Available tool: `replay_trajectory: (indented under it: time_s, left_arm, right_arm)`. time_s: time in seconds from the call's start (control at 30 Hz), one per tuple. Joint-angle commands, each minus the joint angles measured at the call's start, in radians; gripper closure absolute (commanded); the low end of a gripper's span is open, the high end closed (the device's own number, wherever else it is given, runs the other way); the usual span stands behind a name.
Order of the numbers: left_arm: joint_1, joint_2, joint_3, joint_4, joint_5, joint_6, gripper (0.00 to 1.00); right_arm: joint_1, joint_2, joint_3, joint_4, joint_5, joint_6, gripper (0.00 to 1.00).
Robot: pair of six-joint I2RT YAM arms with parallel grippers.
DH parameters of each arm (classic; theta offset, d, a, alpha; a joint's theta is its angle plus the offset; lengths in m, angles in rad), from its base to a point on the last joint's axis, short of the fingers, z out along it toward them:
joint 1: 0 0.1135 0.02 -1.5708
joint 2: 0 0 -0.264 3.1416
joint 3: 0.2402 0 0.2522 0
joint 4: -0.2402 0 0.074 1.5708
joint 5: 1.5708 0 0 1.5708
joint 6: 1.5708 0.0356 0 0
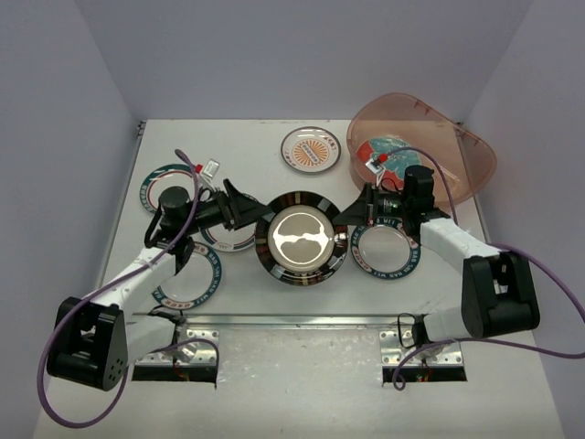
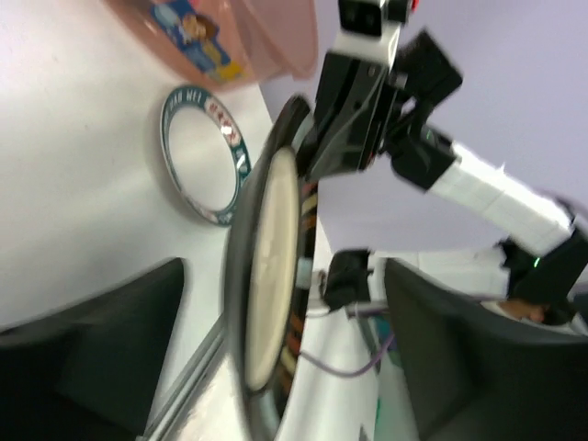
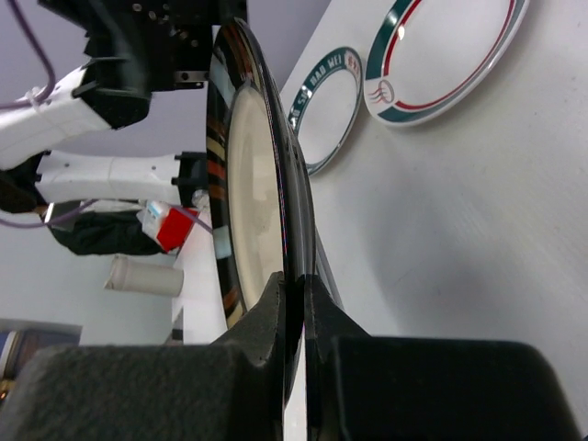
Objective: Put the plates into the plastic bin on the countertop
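The black-rimmed plate (image 1: 302,238) with a cream centre hangs above the countertop (image 1: 247,151) between both arms. My right gripper (image 1: 346,240) is shut on its right rim; in the right wrist view the fingertips (image 3: 276,308) pinch the plate's edge (image 3: 266,165). My left gripper (image 1: 250,212) is open at the plate's left edge. In the left wrist view the plate (image 2: 266,266) stands edge-on between the wide-apart fingers (image 2: 92,358), touching neither. The pinkish plastic bin (image 1: 457,174) sits at the far right with a teal-and-red plate (image 1: 388,151) inside.
An orange-centred plate (image 1: 312,149) lies at the back. Teal-rimmed plates (image 1: 387,249) lie at the left (image 1: 163,187), under the left arm (image 1: 196,283), beside the left gripper (image 1: 228,240) and under the right gripper. A metal rail (image 1: 292,320) runs along the front.
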Motion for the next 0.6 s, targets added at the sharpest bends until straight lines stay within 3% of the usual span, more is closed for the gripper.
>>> replay_trajectory:
  time_s: [0.0,0.03,0.13,0.27,0.43,0.57]
  left_arm:
    - [0.001,-0.12,0.134,-0.241,-0.185,0.169,0.0]
    - [0.001,-0.143,0.187,-0.316,-0.235,0.202,0.0]
    - [0.001,-0.28,0.322,-0.662,-0.597,0.339,0.0]
    - [0.001,-0.391,0.379,-0.839,-0.942,0.432,0.0]
    - [0.001,-0.471,0.327,-0.864,-0.973,0.53,0.0]
    - [0.001,-0.482,0.261,-0.865,-0.841,0.577,0.0]
  right_arm:
    - [-0.008,-0.071,0.058,0.116,0.039,0.146,1.0]
    - [-0.027,-0.077,0.066,0.114,0.058,0.166,1.0]
    - [-0.099,-0.09,0.094,0.104,0.16,0.253,1.0]
    - [-0.18,-0.101,0.127,0.096,0.278,0.37,1.0]
    - [-0.225,-0.169,0.134,0.086,0.537,0.543,1.0]
    - [-0.225,-0.239,0.055,0.109,0.951,0.722,1.0]
